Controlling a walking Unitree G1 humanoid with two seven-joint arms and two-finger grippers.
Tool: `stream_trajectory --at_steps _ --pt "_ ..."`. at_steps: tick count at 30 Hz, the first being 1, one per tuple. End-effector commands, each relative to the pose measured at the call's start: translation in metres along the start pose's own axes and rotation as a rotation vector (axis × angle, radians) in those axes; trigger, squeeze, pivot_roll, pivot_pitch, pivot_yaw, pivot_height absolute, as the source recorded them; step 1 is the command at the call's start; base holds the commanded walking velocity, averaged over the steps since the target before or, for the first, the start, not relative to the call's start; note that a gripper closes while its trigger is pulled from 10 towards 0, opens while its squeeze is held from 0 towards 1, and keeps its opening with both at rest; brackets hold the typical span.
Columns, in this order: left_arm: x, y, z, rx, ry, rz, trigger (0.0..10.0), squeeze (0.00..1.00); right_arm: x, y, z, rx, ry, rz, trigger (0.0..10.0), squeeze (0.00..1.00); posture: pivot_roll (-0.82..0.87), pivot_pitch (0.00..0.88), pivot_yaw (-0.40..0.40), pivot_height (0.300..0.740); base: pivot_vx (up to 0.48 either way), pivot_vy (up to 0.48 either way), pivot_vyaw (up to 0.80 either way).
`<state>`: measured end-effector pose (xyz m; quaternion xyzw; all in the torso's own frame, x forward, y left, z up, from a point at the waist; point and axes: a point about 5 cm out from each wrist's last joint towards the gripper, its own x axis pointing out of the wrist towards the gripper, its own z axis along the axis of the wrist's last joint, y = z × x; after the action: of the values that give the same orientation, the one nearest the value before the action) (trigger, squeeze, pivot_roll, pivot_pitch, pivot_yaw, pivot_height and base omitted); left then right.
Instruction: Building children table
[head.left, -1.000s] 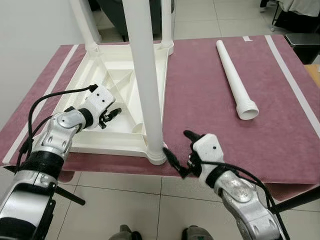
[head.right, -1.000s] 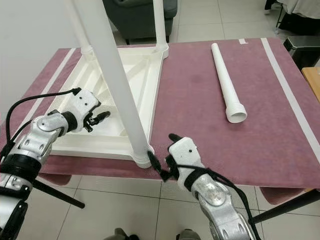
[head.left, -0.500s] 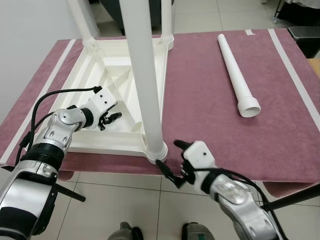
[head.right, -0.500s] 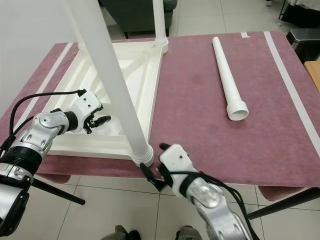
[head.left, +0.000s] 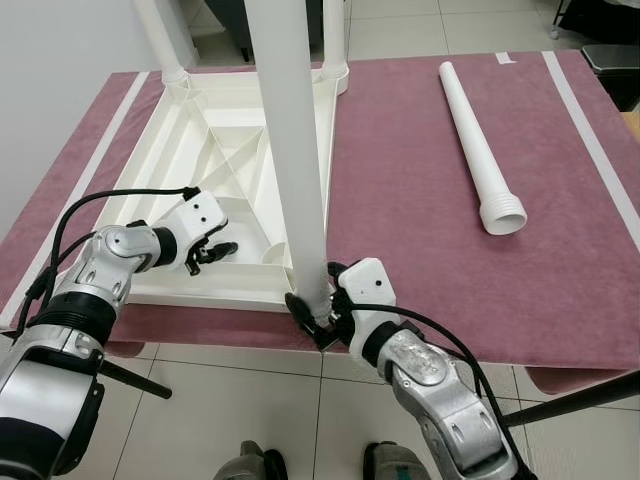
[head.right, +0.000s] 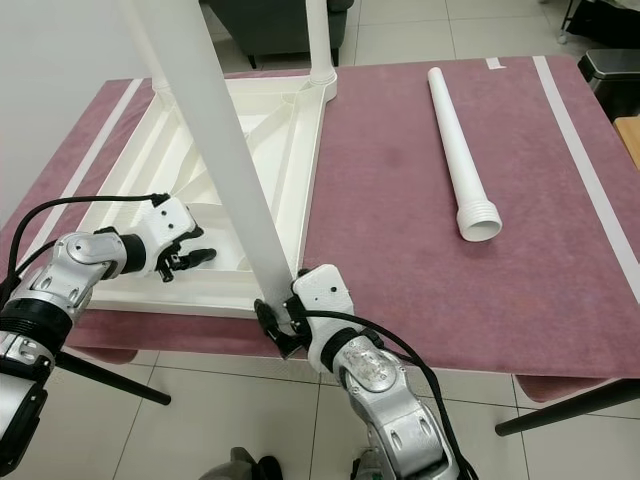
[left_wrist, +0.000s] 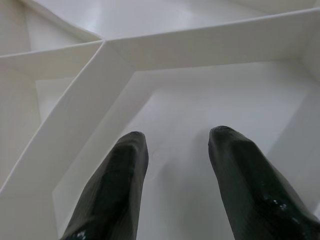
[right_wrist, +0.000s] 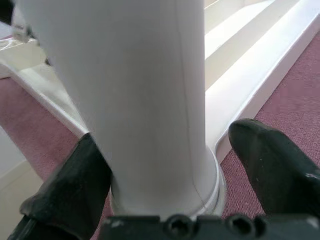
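A white children's tabletop (head.left: 205, 292) lies upside down on the maroon cloth (head.left: 420, 230). Three white legs stand up from its corners. The near leg (head.left: 290, 150) rises at the front corner, and my right gripper (head.left: 318, 300) sits open at its base with a finger on each side. In the right wrist view the near leg (right_wrist: 135, 100) stands between the fingers, one finger against it and the other a little apart. My left gripper (head.left: 222, 250) is open and empty inside a ribbed compartment (left_wrist: 200, 100) of the underside. A loose fourth leg (head.left: 478, 140) lies on the cloth at the right.
Two more legs (head.left: 160, 40) (head.left: 333, 40) stand at the far corners. The cloth-covered table's front edge runs just below both grippers, with tiled floor (head.left: 250, 400) beneath. A dark chair (head.right: 270, 25) stands behind the table. The cloth between the tabletop and the loose leg is bare.
My right gripper has moved left from the cloth's front edge and now straddles the near leg's base. My left gripper has moved lower inside the tabletop.
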<state>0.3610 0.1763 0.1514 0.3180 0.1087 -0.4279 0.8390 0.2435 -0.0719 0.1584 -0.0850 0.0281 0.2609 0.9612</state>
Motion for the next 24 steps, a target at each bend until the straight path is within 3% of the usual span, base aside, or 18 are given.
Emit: stream_trajectory --at_steps 1,4,6,7,9,11,15,24 --pt "0.001 -0.023 -0.027 -0.053 0.089 -0.124 10.0 0.00 0.001 -0.027 -0.006 -0.030 0.044 -0.174 10.0 0.00 -0.12 0.169 0.156 0.740 0.000 0.000 0.00" --pt "0.003 -0.028 -0.028 -0.067 0.083 -0.143 10.0 0.00 0.004 -0.038 -0.004 -0.053 0.042 -0.217 10.0 0.00 -0.12 0.168 0.157 0.740 0.000 0.000 0.00" --pt "0.007 -0.036 -0.029 -0.091 0.071 -0.167 10.0 0.00 0.010 -0.063 0.000 -0.118 0.032 -0.280 10.0 0.00 -0.12 0.168 0.161 0.740 0.000 0.000 0.00" --pt "0.007 -0.036 -0.029 -0.091 0.071 -0.167 10.0 0.00 0.010 -0.063 0.000 -0.118 0.032 -0.280 10.0 0.00 -0.12 0.168 0.161 0.740 0.000 0.000 0.00" --pt "0.013 -0.043 -0.028 -0.114 0.048 -0.177 10.0 0.00 0.015 -0.089 0.007 -0.194 0.008 -0.321 10.0 0.00 -0.11 0.165 0.162 0.740 0.000 0.000 0.00" --pt "0.013 -0.043 -0.028 -0.114 0.048 -0.177 10.0 0.00 0.015 -0.089 0.007 -0.194 0.008 -0.321 10.0 0.00 -0.11 0.165 0.162 0.740 0.000 0.000 0.00" --pt "0.031 -0.049 -0.015 -0.169 -0.022 -0.115 10.0 0.00 0.031 -0.121 0.022 -0.272 -0.059 -0.336 10.0 0.00 -0.10 0.164 0.157 0.740 0.000 0.000 0.00" --pt "0.059 -0.032 0.024 -0.259 -0.149 0.143 10.0 0.00 0.059 -0.128 0.037 -0.301 -0.113 -0.381 10.0 0.00 -0.09 0.166 0.153 0.740 0.000 0.000 0.00"
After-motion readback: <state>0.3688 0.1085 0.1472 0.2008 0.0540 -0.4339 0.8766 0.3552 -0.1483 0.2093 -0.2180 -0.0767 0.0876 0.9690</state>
